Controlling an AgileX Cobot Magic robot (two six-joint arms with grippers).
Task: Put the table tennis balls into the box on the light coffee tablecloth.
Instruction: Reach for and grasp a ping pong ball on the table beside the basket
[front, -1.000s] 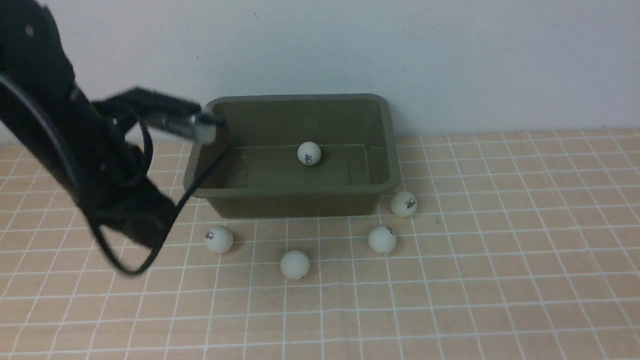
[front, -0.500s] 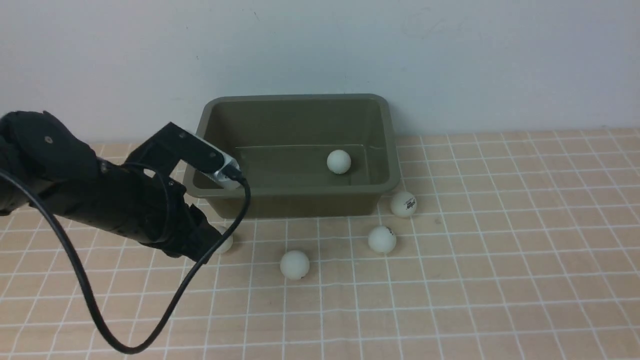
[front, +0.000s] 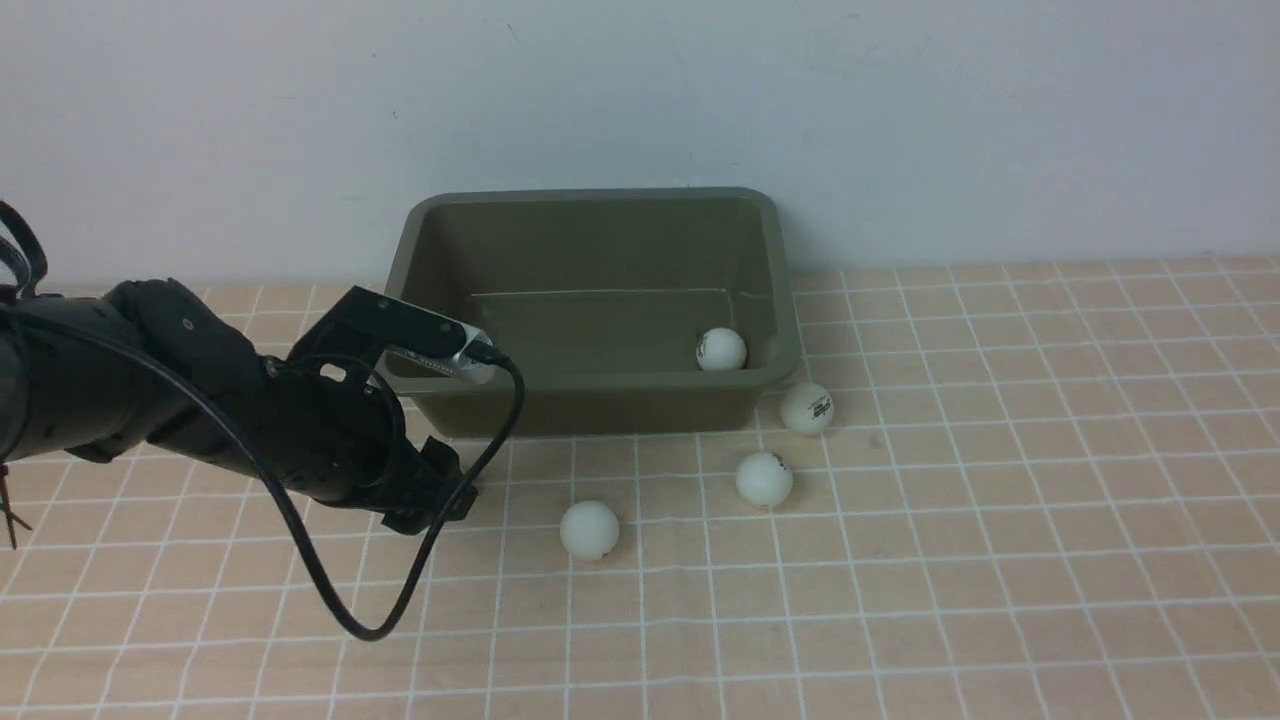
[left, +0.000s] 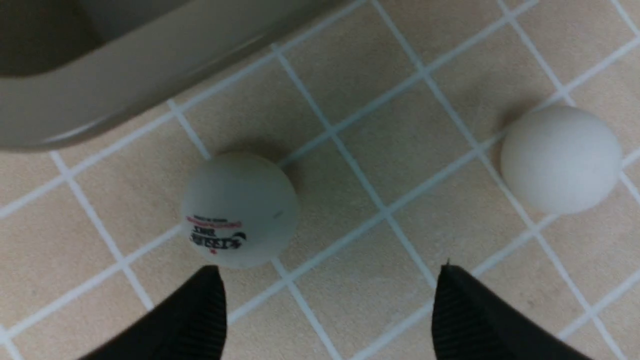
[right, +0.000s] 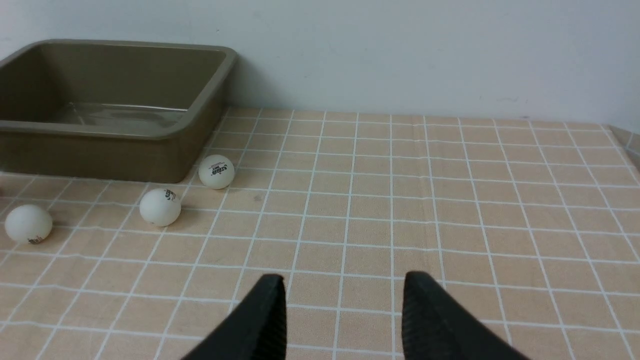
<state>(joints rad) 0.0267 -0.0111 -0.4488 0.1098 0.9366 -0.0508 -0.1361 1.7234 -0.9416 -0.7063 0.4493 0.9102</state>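
Your left gripper (left: 330, 315) is spread wide and empty, down low over the light coffee tablecloth (left: 400, 150), presumably so it can straddle the logo ball (left: 240, 210). That ball sits just ahead of one finger, not centred (I'd nudge sideways before closing). A plain ball (left: 560, 160) lies off the other side. The box (front: 590, 410) is right beside, with a third ball (front: 721, 349) inside it. Your right gripper (right: 345, 310) hangs well apart, parted, holding nothing.

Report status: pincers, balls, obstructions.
Left pincer open, logo ball just ahead, ungripped. Right pincer open, empty. One ball in box, four others on tablecloth. Nothing seen in the way.
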